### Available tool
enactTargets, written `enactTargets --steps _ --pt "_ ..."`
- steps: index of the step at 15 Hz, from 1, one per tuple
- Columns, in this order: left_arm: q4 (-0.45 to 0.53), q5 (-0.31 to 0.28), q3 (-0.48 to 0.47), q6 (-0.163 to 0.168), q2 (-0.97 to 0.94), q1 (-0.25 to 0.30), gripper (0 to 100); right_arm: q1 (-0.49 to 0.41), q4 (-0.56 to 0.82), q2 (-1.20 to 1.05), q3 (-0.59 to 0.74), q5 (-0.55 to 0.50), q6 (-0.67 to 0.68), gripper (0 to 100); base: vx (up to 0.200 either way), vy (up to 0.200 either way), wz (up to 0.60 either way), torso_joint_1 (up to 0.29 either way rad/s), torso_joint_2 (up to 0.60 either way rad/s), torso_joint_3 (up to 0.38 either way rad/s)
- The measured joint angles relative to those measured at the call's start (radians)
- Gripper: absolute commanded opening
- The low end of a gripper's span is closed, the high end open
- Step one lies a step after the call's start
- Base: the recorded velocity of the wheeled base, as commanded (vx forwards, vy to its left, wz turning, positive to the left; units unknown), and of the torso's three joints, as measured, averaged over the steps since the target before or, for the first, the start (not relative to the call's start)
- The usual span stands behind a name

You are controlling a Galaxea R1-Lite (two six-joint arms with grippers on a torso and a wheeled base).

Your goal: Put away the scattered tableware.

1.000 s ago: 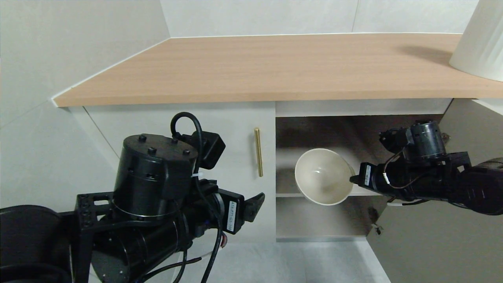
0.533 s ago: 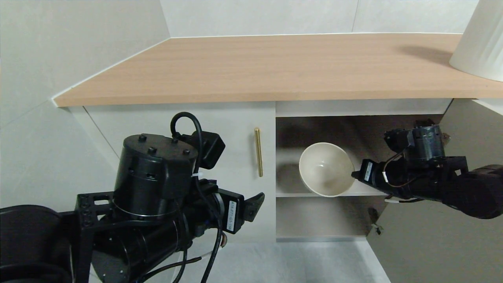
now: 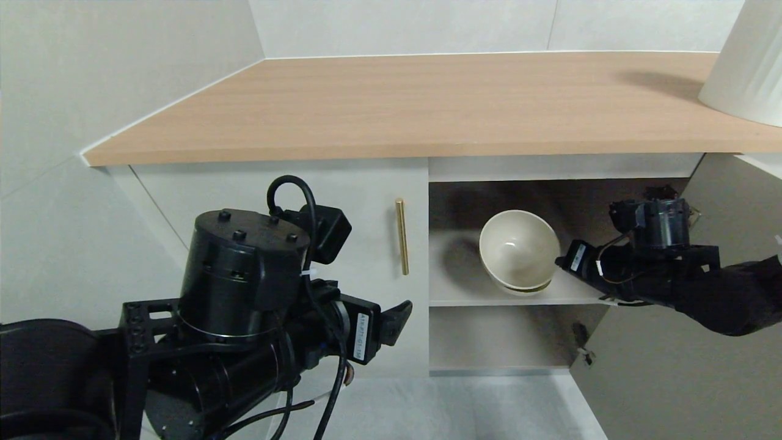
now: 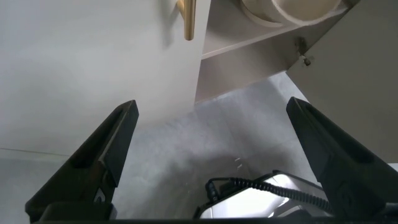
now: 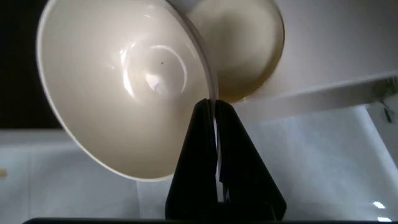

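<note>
Cabinet (image 3: 550,183) open. Over the last second the bowl (image 3: 516,247) moved in over its shelf (image 3: 452,290) and now sits in, or just above, a second bowl (image 3: 519,288), so I'd say stacking's nearly done. My right tool (image 3: 557,264) still clenches the rim; left tool (image 4: 211,118) released, idle. Right tool's label unreadable.

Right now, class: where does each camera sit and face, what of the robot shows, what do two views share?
Head view: on the head, facing forward and down at counter and open cabinet; both arms show.
Left wrist view: on that wrist, facing floor and cabinet front past the open left tool.
Right wrist view: on that wrist, facing the bowl, right tool shut on its rim.
Shared: head and left wrist views show the brass handle.
</note>
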Motion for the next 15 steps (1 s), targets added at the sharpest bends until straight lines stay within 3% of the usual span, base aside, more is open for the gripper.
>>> enactTargets --steps 15 --pt "0.0 0.001 0.003 -0.002 0.001 0.0 100 -0.047 -0.076 0.161 -0.08 -0.109 0.009 0 0.0 0.0 0.0 0.0 0.0 0.0"
